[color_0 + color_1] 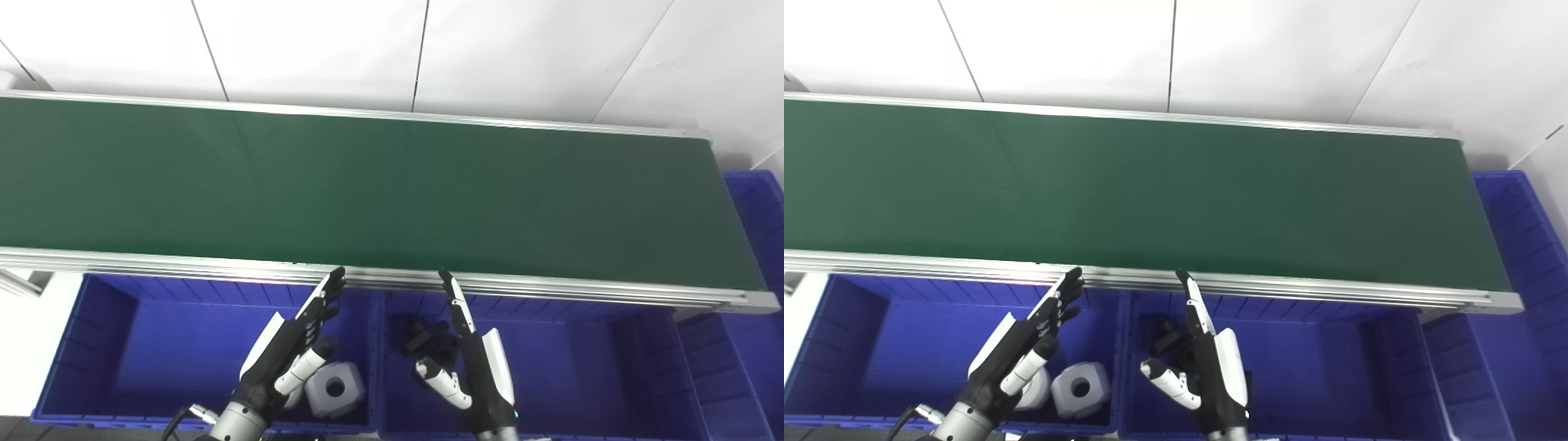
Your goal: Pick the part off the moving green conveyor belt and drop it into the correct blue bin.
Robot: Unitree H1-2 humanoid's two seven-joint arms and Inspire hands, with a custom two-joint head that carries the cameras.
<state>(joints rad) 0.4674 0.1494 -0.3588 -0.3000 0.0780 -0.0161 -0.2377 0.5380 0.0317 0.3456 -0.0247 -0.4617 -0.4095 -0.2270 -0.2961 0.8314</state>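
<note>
The green conveyor belt (367,190) runs across the view with no part showing on it. My left hand (294,343) hovers open over the left blue bin (92,343), fingers stretched toward the belt's near rail. My right hand (471,361) is open too, fingers straight, above the middle blue bin (582,367). In the left bin lies a white block with a round hole (335,389), and a second white part (1036,389) is half hidden behind my left hand. A black part (429,343) lies in the middle bin beside my right hand.
The belt's aluminium near rail (184,266) stands between the bins and the belt. Another blue bin (759,208) sits off the belt's right end. White wall panels rise behind the belt.
</note>
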